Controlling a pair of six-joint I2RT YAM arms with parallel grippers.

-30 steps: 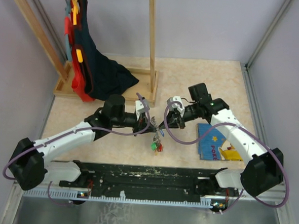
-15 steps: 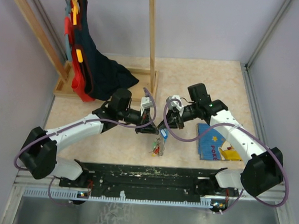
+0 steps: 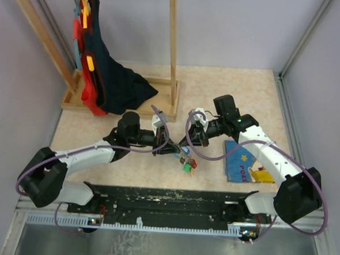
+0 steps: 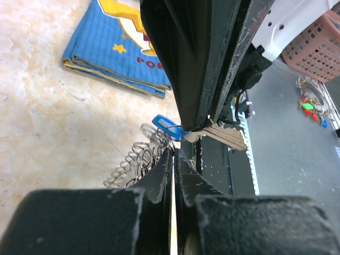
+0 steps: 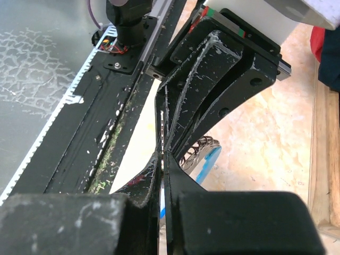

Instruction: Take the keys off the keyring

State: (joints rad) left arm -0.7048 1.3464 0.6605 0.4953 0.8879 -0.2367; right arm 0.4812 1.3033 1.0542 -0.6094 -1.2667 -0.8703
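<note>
Keyring (image 4: 139, 158) is around mid-counter (image 3: 230, 91), a bit toward the near edge, right where my two tools meet tip to tip. Left tool (image 4: 174, 155) is squeezed down to a hairline slit and the ring's wire coil runs straight into its fingertips, so it's pinching that. Right tool (image 5: 161, 157) is pressed together too. A tan key blade (image 4: 222, 137) pokes out at its tip, but I honestly can't tell what it's gripping. The coloured keys (image 3: 187, 164) bunch just nearside of the tips.
</note>
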